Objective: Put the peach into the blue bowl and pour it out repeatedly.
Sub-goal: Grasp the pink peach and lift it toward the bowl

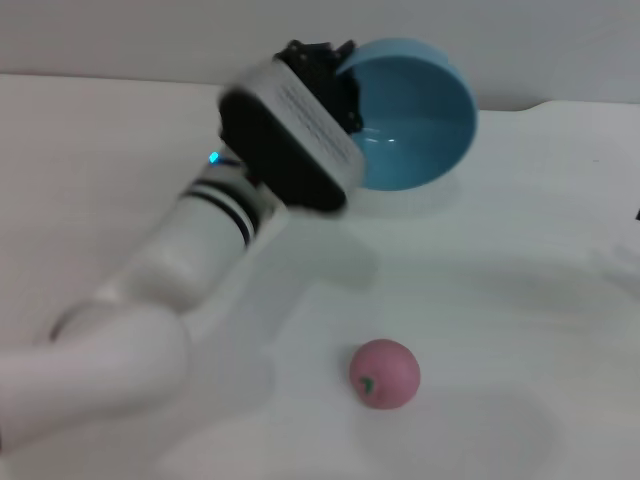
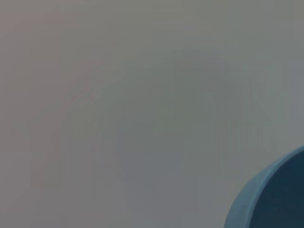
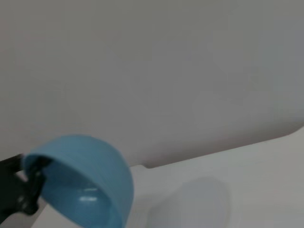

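Observation:
The blue bowl point(image 1: 420, 120) is held above the back of the white table, tipped on its side with its empty inside facing forward. My left gripper point(image 1: 347, 95) is shut on the bowl's left rim. The right wrist view shows the tipped bowl point(image 3: 85, 183) with the left gripper's dark fingers point(image 3: 29, 190) clamped on its rim. A piece of the bowl's rim point(image 2: 273, 197) shows in the left wrist view. The pink peach point(image 1: 384, 373) lies on the table in front, well below and nearer than the bowl, apart from it. My right gripper is out of view.
The white table point(image 1: 520, 300) stretches around the peach. A pale wall point(image 1: 150, 35) stands behind the table's back edge. My left arm point(image 1: 150, 310) reaches in from the near left across the table.

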Robot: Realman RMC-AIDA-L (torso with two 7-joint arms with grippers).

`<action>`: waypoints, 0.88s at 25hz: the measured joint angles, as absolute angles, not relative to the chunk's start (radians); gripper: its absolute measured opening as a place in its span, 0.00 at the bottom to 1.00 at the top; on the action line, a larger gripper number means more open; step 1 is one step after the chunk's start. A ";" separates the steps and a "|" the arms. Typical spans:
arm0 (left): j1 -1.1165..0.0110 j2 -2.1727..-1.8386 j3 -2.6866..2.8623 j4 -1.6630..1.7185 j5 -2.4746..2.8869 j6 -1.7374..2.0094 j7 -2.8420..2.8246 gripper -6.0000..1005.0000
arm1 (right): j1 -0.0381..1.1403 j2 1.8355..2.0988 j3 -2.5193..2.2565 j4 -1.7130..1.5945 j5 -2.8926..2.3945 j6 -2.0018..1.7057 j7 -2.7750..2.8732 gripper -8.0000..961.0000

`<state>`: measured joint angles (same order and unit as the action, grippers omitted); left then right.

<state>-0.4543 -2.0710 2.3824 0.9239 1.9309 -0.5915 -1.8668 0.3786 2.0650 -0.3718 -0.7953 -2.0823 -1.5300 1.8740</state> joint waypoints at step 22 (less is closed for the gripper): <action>-0.545 -2.000 1.184 0.941 2.330 1.112 -2.634 0.01 | 0.595 2.070 -0.876 -0.673 -2.206 -1.373 1.933 0.58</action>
